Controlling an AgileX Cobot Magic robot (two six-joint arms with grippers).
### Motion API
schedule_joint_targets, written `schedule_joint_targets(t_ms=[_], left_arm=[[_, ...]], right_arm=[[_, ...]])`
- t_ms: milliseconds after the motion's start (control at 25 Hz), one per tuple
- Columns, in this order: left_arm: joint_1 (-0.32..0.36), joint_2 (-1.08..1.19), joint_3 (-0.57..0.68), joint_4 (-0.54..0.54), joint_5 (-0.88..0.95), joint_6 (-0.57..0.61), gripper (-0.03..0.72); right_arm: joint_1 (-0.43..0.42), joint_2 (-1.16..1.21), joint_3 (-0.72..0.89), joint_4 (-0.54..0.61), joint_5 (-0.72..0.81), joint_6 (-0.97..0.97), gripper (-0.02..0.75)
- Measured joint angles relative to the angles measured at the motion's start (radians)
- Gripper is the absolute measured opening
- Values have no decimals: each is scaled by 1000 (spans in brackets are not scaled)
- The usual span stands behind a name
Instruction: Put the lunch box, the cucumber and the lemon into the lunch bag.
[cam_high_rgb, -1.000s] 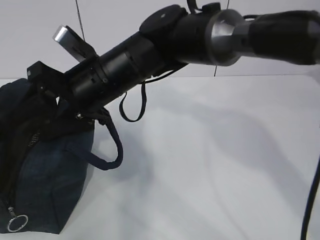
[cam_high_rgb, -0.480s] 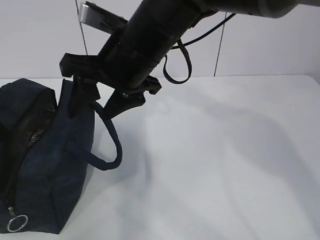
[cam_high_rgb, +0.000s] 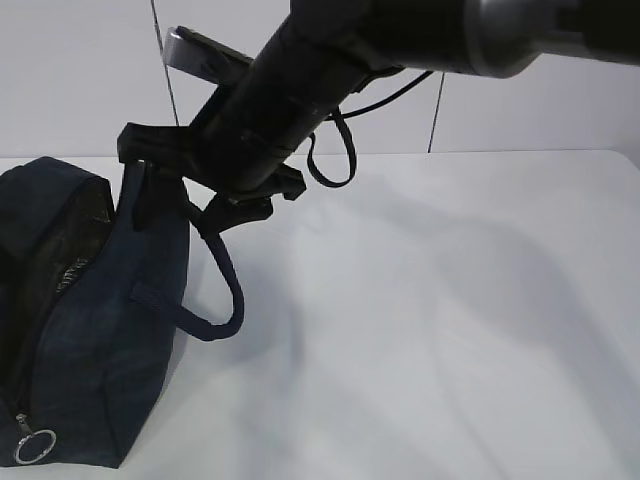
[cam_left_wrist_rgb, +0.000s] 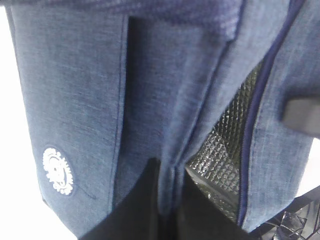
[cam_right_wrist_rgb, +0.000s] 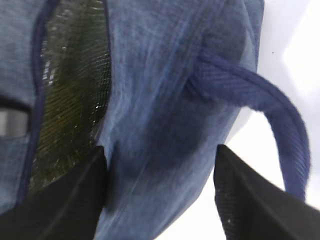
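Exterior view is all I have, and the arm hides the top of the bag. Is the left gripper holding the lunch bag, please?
Observer: Yes. In the left wrist view the left gripper is shut on a fold of the lunch bag, beside the open zipper.
Operator: And the right gripper?
Observer: The right gripper is open. The bag wall lies between its fingers, but they do not squeeze it.
Operator: Can you see what is inside?
Observer: Only the silver lining shows through the opening. I cannot tell what lies inside.
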Motion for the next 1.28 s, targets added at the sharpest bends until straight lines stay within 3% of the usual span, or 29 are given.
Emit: schedule_joint_targets(t_ms=[240, 800, 1280], left_arm=[[0, 0, 0, 0, 0, 0, -4], [0, 0, 0, 0, 0, 0, -4], [0, 0, 0, -63, 2, 15, -4]], right_arm=[[10, 53, 0, 57, -21, 2, 482], [16, 59, 0, 71, -35, 2, 474], [16, 98, 0, 77, -33, -5, 148]])
